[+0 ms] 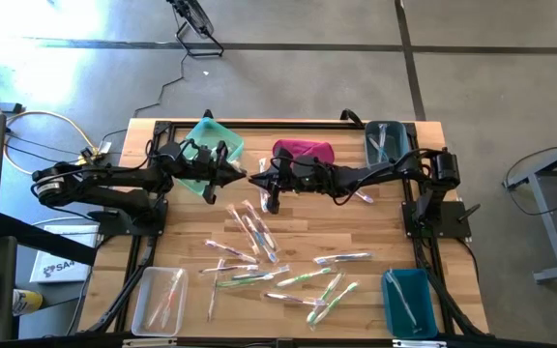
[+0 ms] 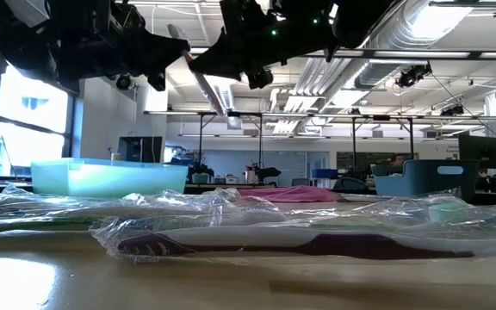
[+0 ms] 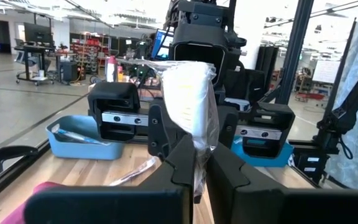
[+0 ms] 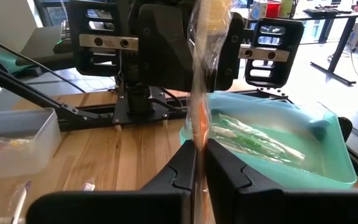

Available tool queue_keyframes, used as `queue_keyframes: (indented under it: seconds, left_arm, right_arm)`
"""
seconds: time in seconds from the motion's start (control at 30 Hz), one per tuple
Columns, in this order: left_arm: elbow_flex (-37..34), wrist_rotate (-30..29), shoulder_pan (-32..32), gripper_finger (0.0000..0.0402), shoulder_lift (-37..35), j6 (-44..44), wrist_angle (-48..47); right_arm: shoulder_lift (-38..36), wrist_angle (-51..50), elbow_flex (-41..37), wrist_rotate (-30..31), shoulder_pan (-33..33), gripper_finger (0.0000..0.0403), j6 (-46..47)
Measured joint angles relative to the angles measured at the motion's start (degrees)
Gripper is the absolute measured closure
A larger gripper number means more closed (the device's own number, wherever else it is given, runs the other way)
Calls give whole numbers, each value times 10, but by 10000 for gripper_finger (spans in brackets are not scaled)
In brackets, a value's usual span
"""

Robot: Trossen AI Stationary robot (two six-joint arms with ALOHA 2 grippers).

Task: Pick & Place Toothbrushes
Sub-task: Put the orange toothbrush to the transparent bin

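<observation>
High view: both arms meet above the worktop's (image 1: 162, 251) far middle; bins at its corners hold a few toothbrushes, while many toothbrushes (image 1: 259, 261) lie scattered mid-worktop, so most sorting remains.

Left wrist view: the left pincer (image 3: 196, 163) is clamped on a wrapped toothbrush (image 3: 188, 102).

Right wrist view: the right pincer (image 4: 199, 160) pinches the same toothbrush, seemingly mid-handover.

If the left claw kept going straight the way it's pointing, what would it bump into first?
Most likely the right gripper. The left gripper points across the table straight at it, both pinching the same wrapped toothbrush between them, raised above the table. The left wrist view shows the other arm's gripper directly ahead.
</observation>
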Motion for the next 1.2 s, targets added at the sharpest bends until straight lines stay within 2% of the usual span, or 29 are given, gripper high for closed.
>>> queue_keyframes:
  seconds: [0.4, 0.53, 0.77, 0.97, 1.13, 1.2]
  left_arm:
    - [0, 1, 0, 389, 0, 0, 0]
    - [0, 1, 0, 389, 0, 0, 1]
    - [0, -1, 0, 389, 0, -2, 2]
    - [0, -1, 0, 389, -1, -8, 2]
    - [0, -1, 0, 389, -22, -51, -9]
    - [6, 6, 0, 389, -39, -69, -47]
  right_arm:
    - [0, -13, 1, -13, 2, 338, -1]
    - [-3, -43, 1, -14, 4, 293, -1]
    - [-27, -79, 1, -13, 4, 190, -2]
    - [-84, -195, 1, -13, 4, 141, -2]
    - [-129, -316, 1, -13, 4, 137, 9]
    - [-133, -353, 1, -13, 4, 141, 21]
